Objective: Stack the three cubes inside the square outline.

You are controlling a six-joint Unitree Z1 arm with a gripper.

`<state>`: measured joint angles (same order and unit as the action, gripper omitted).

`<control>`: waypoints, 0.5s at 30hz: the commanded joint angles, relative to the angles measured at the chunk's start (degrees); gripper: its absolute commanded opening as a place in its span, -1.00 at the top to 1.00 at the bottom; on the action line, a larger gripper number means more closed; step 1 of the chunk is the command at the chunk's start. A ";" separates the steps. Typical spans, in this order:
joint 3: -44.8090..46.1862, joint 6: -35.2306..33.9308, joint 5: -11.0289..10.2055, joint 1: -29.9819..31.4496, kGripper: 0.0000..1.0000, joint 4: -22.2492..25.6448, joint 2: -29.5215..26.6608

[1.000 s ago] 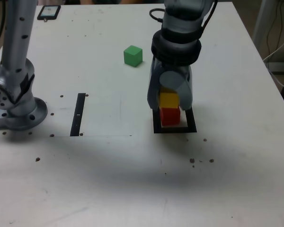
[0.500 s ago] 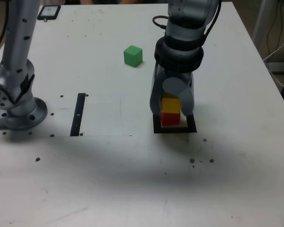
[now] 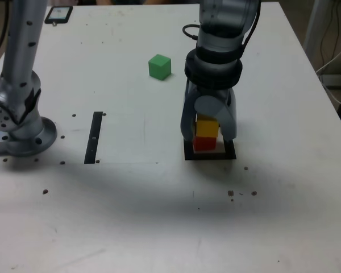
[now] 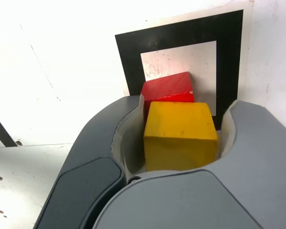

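Jaws of gripper parted a little wider than yellow cube between them — no grip seen. Yellow sits on red cube, within black square outline — green cube well apart.

The arm is silvery grey, with a dark rounded collar and thin black cables. Small dark spots dot its tall link above a round grey base. The gripper has smooth grey curved shells and paler inner faces.
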<state>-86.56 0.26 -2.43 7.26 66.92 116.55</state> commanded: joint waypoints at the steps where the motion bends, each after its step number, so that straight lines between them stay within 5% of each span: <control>1: 0.22 0.13 -0.26 -0.14 -0.99 0.12 -0.20; 9: 0.20 0.57 -3.36 -0.14 -0.99 2.04 -4.61; 15: -0.11 2.26 -3.88 -0.78 -0.99 7.82 -10.08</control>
<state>-86.42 2.06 -6.21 6.85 73.42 107.67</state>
